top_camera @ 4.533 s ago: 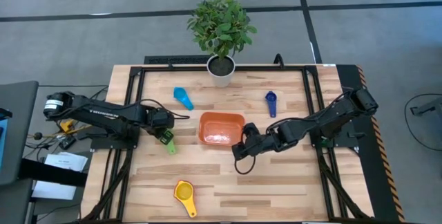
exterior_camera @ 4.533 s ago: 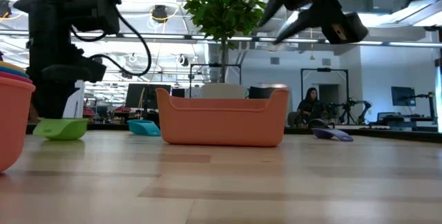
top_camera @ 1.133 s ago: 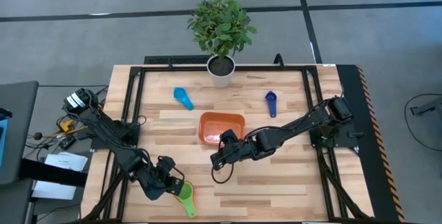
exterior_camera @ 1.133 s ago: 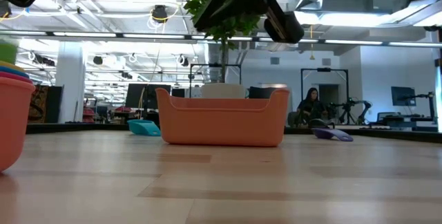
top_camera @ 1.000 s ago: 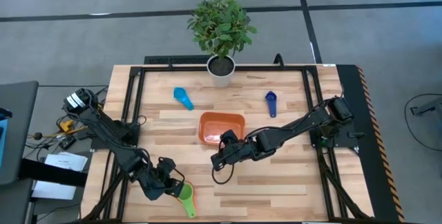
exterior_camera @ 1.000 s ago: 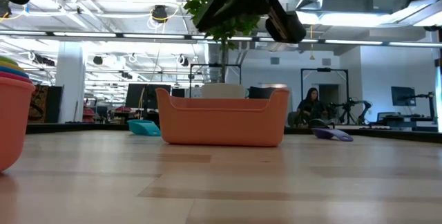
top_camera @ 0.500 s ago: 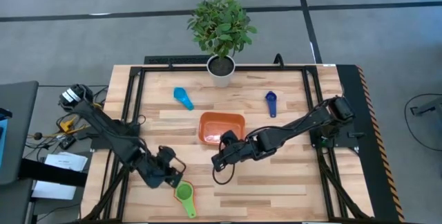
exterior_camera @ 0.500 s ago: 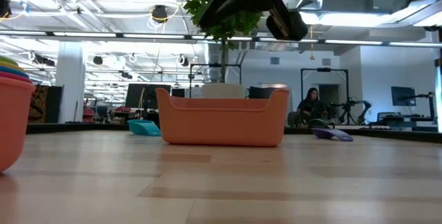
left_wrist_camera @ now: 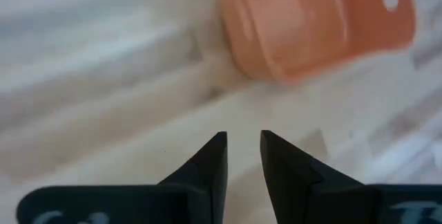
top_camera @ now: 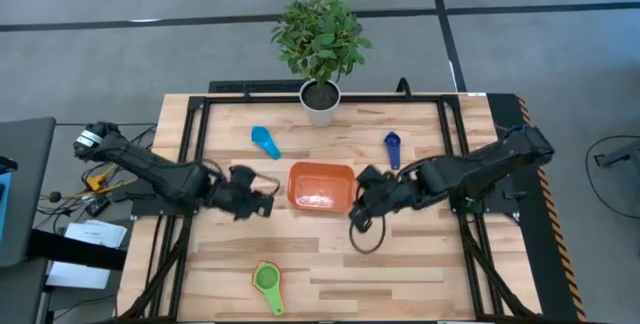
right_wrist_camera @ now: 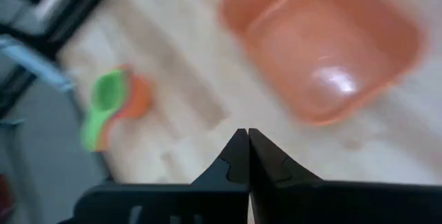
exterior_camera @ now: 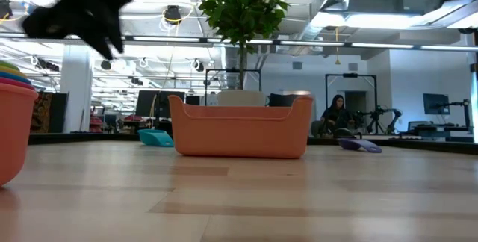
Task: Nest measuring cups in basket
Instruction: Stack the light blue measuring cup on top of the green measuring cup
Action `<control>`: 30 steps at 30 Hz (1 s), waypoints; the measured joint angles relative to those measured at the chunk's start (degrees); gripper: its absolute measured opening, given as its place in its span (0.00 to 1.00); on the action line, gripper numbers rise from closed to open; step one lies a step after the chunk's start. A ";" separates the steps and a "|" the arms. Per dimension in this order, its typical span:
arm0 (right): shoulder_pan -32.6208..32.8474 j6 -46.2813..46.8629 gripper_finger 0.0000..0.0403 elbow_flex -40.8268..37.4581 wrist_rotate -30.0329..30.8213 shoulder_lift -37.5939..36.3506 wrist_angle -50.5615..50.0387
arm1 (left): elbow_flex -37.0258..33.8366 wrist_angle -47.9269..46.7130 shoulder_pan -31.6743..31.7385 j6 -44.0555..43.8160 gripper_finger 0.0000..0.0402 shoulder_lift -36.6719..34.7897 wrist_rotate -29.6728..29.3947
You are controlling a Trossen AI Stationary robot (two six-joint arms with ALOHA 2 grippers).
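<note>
While nothing sits in either gripper, worth taking stock of where things lie. Orange basket (top_camera: 321,186) at the middle of the wooden surface (top_camera: 420,264), apparently empty, bare glossy floor showing in the right wrist view. Stack of cups with the green cup (top_camera: 266,281) on top near the front edge of the surface, well apart from the basket; handle pointing toward the front edge. Same stack looming at the edge of the low view as orange, red and yellow rims (exterior_camera: 15,92), which suggests several sizes already nested there rather than in the basket. Light blue cup (top_camera: 265,142) lying alone behind and left of the basket; navy cup (top_camera: 392,147) alone behind and right of it, both near the white plant pot (top_camera: 320,101).

Left gripper (top_camera: 262,195) just beside the basket's left wall, fingers (left_wrist_camera: 210,162) a narrow gap apart with nothing between them. Right gripper (top_camera: 361,200) just beside the basket's right wall, fingers (right_wrist_camera: 239,156) pressed together, empty. Probably flanking the basket because each loose cup lies on that arm's own side, a short reach away. Nesting so far judged as begun off to the side; basket itself yet to receive anything.
</note>
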 joint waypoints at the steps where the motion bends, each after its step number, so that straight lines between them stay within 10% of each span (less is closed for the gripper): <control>1: -0.86 -0.50 0.02 -0.63 0.33 -0.91 -1.03 | 0.00 0.19 1.84 2.04 0.19 0.11 0.52; 30: -36.45 -9.71 0.04 -6.74 -11.99 -5.31 0.69 | 0.02 10.21 67.95 68.02 0.37 4.66 31.75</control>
